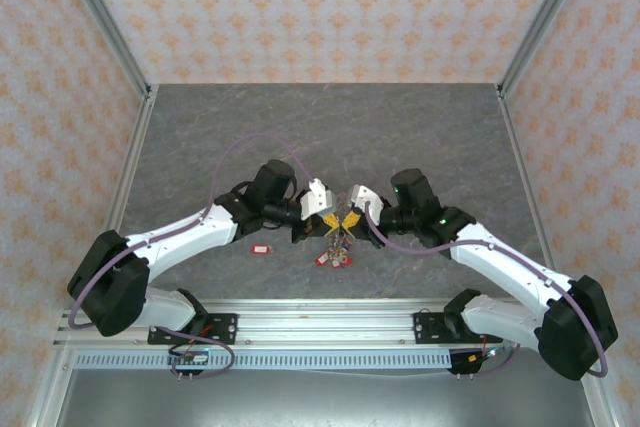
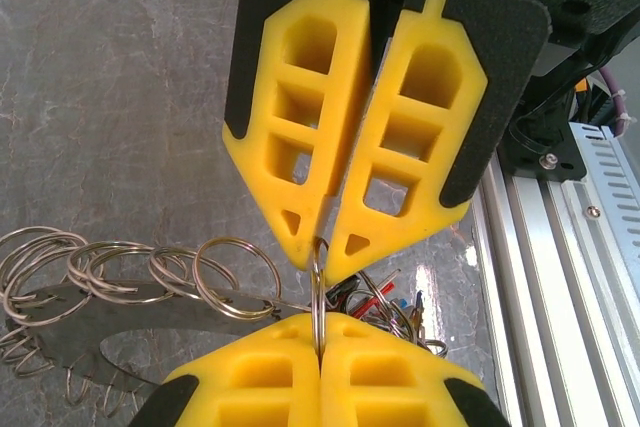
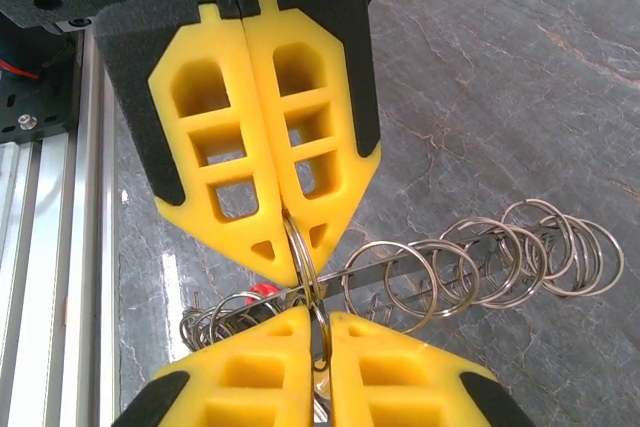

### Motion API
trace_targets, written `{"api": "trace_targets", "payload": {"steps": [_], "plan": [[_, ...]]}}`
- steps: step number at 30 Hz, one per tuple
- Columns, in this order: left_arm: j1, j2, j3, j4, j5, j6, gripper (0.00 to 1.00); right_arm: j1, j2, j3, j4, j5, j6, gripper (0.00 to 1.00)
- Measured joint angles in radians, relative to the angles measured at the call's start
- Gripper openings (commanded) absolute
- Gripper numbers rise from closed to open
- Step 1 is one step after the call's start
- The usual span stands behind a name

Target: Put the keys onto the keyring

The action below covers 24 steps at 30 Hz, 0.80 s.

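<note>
Grippers meeting tip to tip above the middle of the grey table [image 1: 400, 127], both holding one metal ring.

Left gripper [image 2: 320, 327]: yellow fingers pressed flat together, clamped on the wire of the keyring [image 1: 337, 247].

Right gripper [image 3: 322, 322]: fingers drawn in to a thin slit, pinching the same wire from the opposite side, so that the ring stands upright between the two pairs of tips.

Keyring: a bunch of silvery keys with red and blue tags sits just beside the fingertips, toward the aluminium rail [image 2: 560, 277]. Whether the bunch touches the table cannot be told.

Split rings [image 3: 480, 262]: an overlapping row runs sideways from the pinched point, away from the rail, threaded on a flat grey metal loop.

Red-tagged key [image 1: 261, 248]: lies flat on the table beside the left forearm, apart from the keyring and not yet threaded on.
</note>
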Motion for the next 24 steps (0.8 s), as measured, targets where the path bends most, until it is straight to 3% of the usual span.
{"api": "trace_targets", "payload": {"steps": [9, 24], "plan": [[-0.001, 0.000, -0.001, 0.008, 0.003, -0.005, 0.00, -0.010, -0.024, 0.026, -0.066, 0.023, -0.013, 0.26], [-0.001, 0.000, -0.001, 0.007, 0.003, -0.005, 0.00, 0.002, 0.019, 0.064, -0.048, -0.020, -0.055, 0.25]]}}
